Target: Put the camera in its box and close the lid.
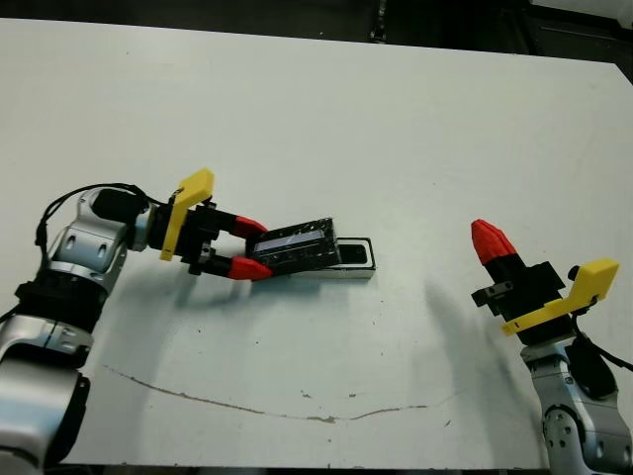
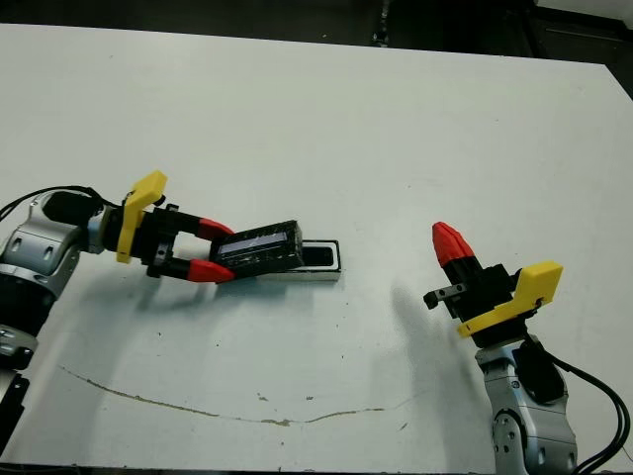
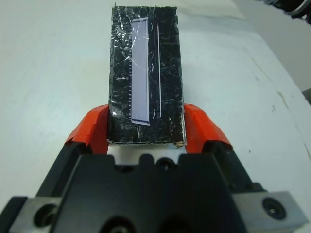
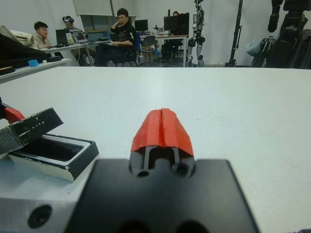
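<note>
My left gripper point(image 1: 259, 248) is shut on one short end of the lid point(image 1: 297, 242), a crinkly glossy black cover with a pale stripe point(image 3: 141, 73). The lid is tilted, its far end resting over the box point(image 1: 358, 274), which lies flat at mid-table. Only the box's right end shows uncovered, and something dark fills its inside point(image 4: 51, 149); this looks like the camera, though I cannot be sure. My right gripper point(image 1: 490, 239) is shut on nothing and raised at the right, well clear of the box.
A thin dark scratch point(image 1: 247, 406) runs along the table near its front edge. Beyond the table's far side, several people point(image 4: 121, 34) sit at desks, with stands and equipment behind them.
</note>
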`<action>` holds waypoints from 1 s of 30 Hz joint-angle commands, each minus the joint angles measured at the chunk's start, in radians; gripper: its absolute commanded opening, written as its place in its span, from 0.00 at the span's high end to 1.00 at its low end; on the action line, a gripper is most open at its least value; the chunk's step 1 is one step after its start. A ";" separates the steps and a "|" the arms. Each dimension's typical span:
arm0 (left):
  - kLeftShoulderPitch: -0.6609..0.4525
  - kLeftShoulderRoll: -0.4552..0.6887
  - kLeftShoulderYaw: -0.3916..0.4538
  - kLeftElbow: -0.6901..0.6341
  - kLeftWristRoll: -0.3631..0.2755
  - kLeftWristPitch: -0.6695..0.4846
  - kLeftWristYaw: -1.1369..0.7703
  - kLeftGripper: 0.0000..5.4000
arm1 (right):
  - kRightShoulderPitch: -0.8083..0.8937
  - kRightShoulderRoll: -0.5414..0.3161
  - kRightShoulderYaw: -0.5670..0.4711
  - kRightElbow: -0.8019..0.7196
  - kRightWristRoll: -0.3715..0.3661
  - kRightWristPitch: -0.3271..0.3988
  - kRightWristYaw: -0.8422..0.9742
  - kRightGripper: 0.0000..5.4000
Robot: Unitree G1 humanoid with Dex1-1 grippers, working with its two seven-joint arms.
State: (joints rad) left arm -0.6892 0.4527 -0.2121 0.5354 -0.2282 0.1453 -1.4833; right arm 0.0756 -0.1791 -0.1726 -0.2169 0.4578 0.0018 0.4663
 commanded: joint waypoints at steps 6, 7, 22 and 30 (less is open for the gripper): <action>0.027 -0.057 -0.037 0.000 0.025 0.001 0.046 0.41 | 0.010 -0.011 -0.005 0.008 0.005 0.004 0.010 1.00; 0.030 -0.063 -0.040 0.000 0.025 0.003 0.049 0.41 | 0.010 -0.011 -0.005 0.009 0.005 0.005 0.011 1.00; 0.060 -0.101 -0.068 -0.057 0.041 -0.015 0.136 0.41 | 0.011 -0.010 -0.003 0.015 -0.001 -0.006 0.018 1.00; 0.037 -0.106 -0.094 -0.068 0.051 0.007 0.113 0.41 | 0.011 -0.007 -0.002 0.014 0.005 -0.004 0.019 1.00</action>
State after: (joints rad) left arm -0.6498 0.3930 -0.2560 0.4770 -0.1945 0.1315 -1.3576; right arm 0.0757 -0.1792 -0.1714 -0.2076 0.4586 -0.0005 0.4811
